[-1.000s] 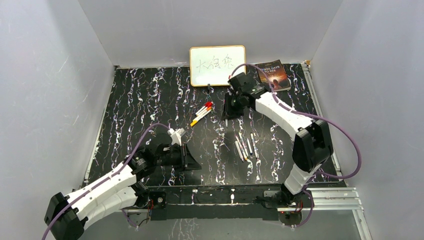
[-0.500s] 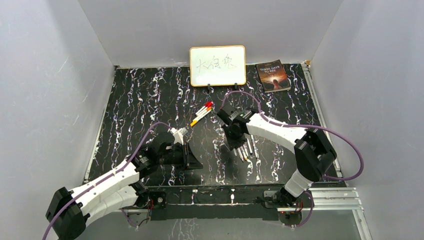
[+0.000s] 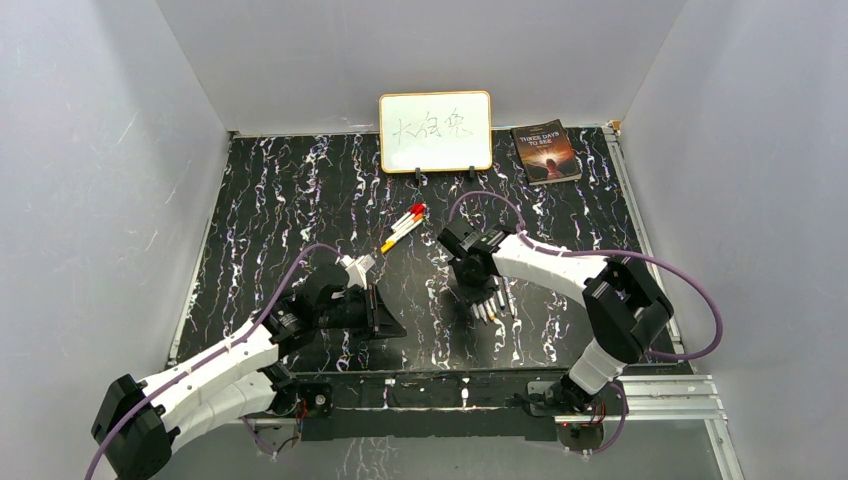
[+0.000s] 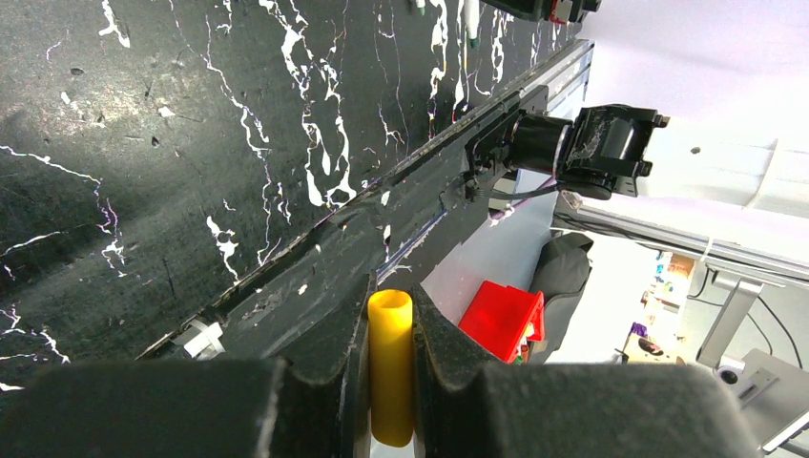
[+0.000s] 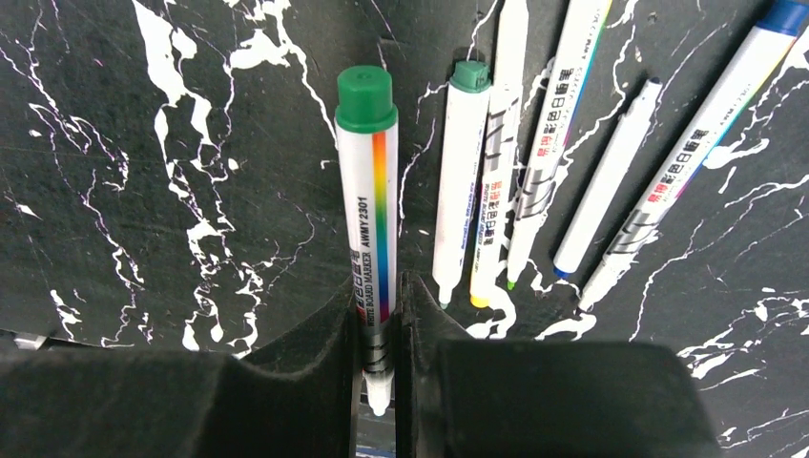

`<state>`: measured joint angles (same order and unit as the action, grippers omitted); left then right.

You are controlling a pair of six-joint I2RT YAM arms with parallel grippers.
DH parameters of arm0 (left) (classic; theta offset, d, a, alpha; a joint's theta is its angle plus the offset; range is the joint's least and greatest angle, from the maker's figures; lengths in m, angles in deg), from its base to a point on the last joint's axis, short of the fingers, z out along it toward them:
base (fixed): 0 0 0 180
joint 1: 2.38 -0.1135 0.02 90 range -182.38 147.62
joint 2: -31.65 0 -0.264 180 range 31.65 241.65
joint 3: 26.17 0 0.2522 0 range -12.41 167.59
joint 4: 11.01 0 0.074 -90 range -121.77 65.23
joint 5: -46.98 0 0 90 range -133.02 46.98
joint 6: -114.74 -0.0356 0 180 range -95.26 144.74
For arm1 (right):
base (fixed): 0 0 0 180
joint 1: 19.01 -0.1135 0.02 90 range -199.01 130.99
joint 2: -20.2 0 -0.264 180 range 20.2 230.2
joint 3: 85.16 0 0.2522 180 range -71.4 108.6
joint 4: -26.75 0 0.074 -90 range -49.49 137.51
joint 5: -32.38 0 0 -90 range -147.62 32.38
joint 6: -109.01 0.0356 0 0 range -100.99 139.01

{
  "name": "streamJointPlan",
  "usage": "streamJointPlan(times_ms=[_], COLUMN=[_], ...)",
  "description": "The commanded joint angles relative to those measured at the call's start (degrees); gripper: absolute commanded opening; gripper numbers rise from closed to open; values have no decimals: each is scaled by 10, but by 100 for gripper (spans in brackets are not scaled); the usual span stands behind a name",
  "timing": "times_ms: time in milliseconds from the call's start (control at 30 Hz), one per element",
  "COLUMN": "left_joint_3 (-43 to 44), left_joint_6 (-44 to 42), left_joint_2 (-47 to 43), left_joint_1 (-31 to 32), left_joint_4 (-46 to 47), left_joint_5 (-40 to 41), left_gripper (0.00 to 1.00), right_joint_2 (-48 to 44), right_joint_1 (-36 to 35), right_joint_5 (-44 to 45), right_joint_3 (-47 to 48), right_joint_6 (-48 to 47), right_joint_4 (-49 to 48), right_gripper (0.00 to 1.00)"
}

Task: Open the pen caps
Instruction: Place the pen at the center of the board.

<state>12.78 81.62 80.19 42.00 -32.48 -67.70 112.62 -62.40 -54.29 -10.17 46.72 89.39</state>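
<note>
Left of centre in the top view, the left gripper (image 3: 387, 321) was closed tight on one yellow pen cap (image 4: 390, 367), which showed pinched between its fingers at the bottom of the left wrist view. Near the middle of the black marbled table (image 3: 280, 200) lay a small bunch of capped pens (image 3: 402, 227), two or three, too small to count surely. Right of them the right gripper (image 3: 478, 296) was clamped on one green-ended pen (image 5: 367, 191), its barrel running up the wrist frame. Five loose pens (image 5: 456, 181) lay fanned on the table just to its right.
</note>
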Motion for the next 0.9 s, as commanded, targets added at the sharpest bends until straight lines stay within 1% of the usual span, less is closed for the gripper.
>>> streamJointPlan(times_ms=[0,167,333,567,733,867], left_joint_3=[3,3,1,2,2,14], left_joint_6=[4,4,5,6,5,-6], left_joint_2=[-6,-10,-13,-10,-10,-3], left_joint_1=[2,2,2,2,2,2], left_joint_4=[8,5,3,7,2,-29], left_joint_5=[-10,-9,-8,-8,-5,12], left_gripper=[2,3,3,3,3,3], right_joint_2=[9,20,23,25,22,16], right_joint_1=[-4,-5,-5,-6,-6,-6], right_joint_5=[15,18,19,19,17,18], right_joint_3=[-3,-10,-22,-28,-30,-29], right_joint_6=[3,3,3,4,6,6], right_joint_4=[-33,-39,-45,-48,-49,-45], right_gripper=[6,14,15,21,22,22])
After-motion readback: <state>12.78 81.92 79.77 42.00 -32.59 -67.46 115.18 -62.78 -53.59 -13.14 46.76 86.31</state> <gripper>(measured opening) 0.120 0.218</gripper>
